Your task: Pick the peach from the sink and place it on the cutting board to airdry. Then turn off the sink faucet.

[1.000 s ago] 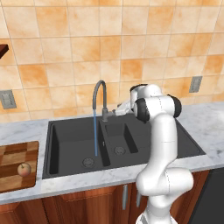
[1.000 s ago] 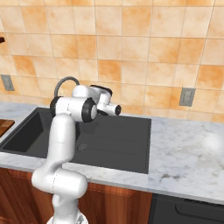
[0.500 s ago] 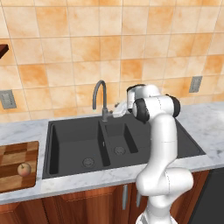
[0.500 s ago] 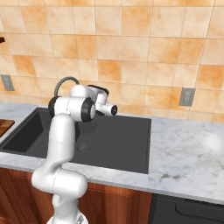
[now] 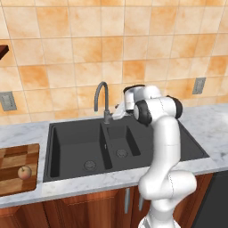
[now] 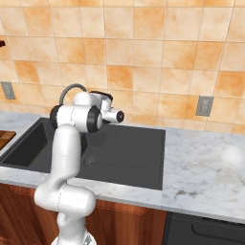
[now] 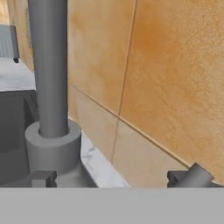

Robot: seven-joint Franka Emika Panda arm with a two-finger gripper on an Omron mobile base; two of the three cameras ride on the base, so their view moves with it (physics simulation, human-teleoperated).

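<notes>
The peach rests on the checkered wooden cutting board at the far left of the counter. The black double-basin sink holds no fruit, and no water runs from the dark gooseneck sink faucet. My gripper sits just right of the faucet's base, behind the sink's divider. In the hand view the faucet stem and its collar stand at the left, very close. My gripper is open, with its fingertips set wide apart. A short dark cylinder pokes out by the right tip.
The orange tiled wall is right behind the hand. A marble counter runs to the right of the sink. Wall outlets sit on the tiles at both sides. Each basin has a steel drain.
A blue stream of water fell from the faucet one second ago; it was gone half a second ago and stays gone. The arm has barely moved.
</notes>
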